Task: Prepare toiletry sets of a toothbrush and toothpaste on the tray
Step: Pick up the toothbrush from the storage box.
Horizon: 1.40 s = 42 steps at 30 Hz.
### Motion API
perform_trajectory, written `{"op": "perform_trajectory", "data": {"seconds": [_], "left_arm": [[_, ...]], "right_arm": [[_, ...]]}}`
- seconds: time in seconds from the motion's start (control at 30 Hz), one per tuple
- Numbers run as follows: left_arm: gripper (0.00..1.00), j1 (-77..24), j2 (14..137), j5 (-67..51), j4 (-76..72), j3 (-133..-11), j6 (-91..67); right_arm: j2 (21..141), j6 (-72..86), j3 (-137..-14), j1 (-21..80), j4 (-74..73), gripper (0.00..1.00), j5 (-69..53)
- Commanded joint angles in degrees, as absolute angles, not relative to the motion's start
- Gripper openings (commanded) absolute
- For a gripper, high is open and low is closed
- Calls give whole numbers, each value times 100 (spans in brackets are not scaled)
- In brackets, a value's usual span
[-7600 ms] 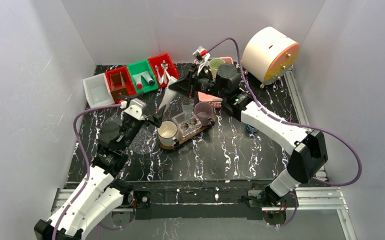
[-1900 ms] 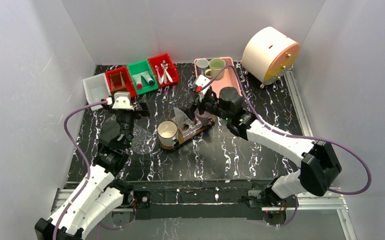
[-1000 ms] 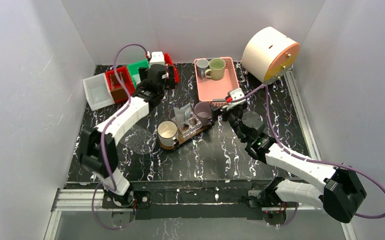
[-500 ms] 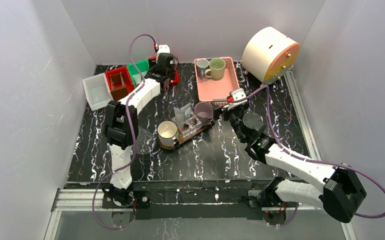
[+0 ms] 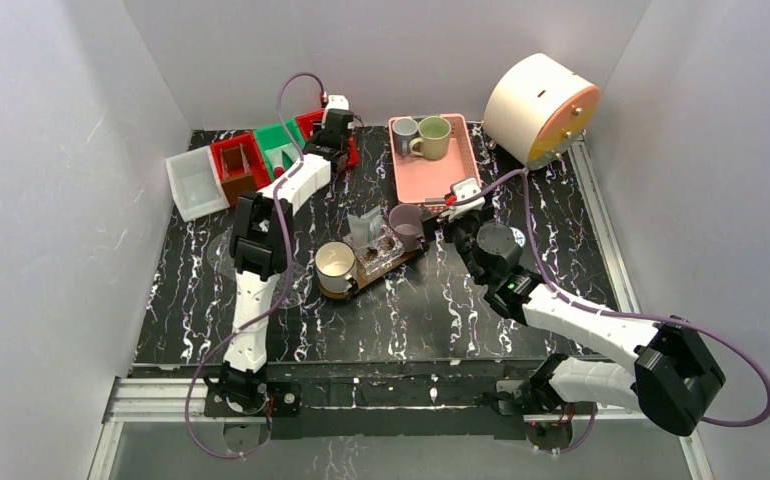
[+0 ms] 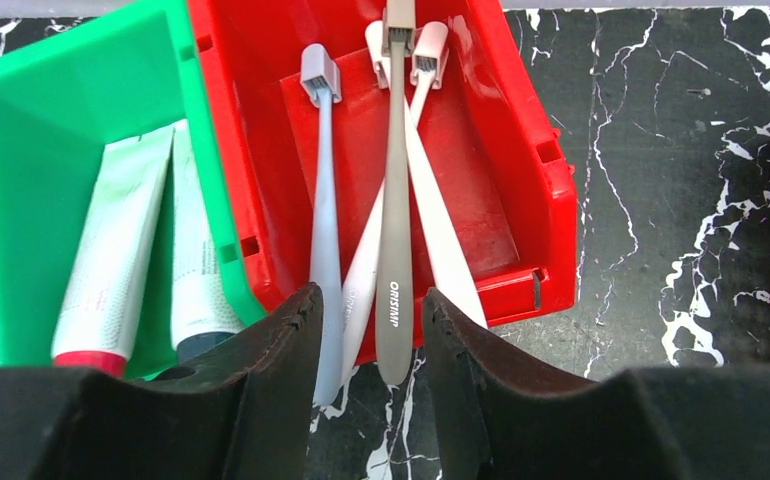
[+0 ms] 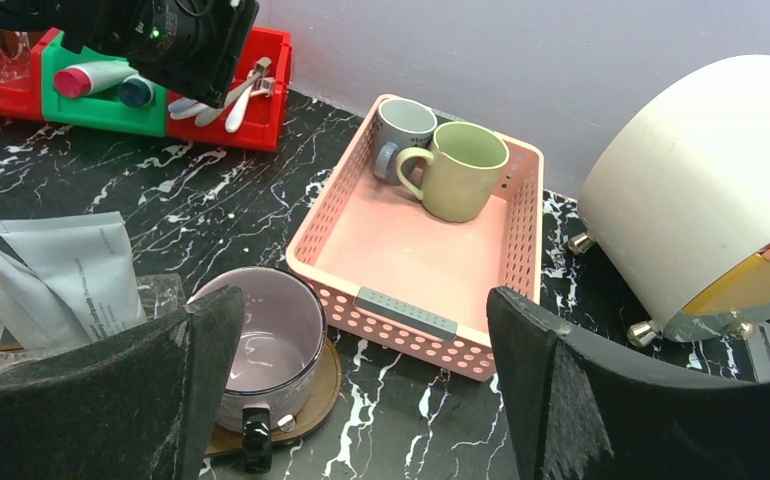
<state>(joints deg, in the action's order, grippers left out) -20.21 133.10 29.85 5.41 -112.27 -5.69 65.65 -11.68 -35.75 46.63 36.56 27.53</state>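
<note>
Several toothbrushes lie in a red bin (image 6: 521, 150). My left gripper (image 6: 371, 310) hovers over their handle ends. Its jaws stand a narrow gap apart, open, either side of a grey toothbrush (image 6: 395, 200) and a white one (image 6: 359, 290), touching neither. Toothpaste tubes (image 6: 111, 250) lie in the green bin (image 6: 21, 130). The dark wooden tray (image 5: 393, 259) holds a cream mug (image 5: 335, 265), a plastic bag (image 5: 366, 228) and a lilac mug (image 7: 261, 340). My right gripper (image 7: 361, 300) stands wide open and empty just right of the lilac mug.
A pink basket (image 7: 411, 340) behind the tray holds a green mug (image 7: 461, 170) and a grey mug (image 7: 401, 130). A round white appliance (image 5: 541, 108) fills the back right corner. A white bin (image 5: 191, 180) and another red bin (image 5: 239, 165) stand left of the green one.
My left arm has reached further over the back red bin and its jaws have narrowed around the toothbrush handles. The right arm has moved well to the right, beside the lilac mug.
</note>
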Motion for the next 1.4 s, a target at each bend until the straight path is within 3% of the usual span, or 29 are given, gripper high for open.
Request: {"op": "perform_trajectory", "data": {"seconds": [0.0,0.53,1.2,1.37], "left_arm": [[39,-1977,13412,2971,335,-11502,-523],[25,-1880,14215,2926,510,-12322,-606],[24,-1716,14415,2609,856,-12324,-851],[17,-1688,14329,2509,876,-12353,-887]], "right_arm": [[6580,-1248,-3586,4685,3981,99,2875],[6618,-1268,-3626,4680,3911,99,2856],[6679,-1222,-3657,4685,3858,99,2821],[6677,-1223,-3668,4685,3858,99,2830]]}}
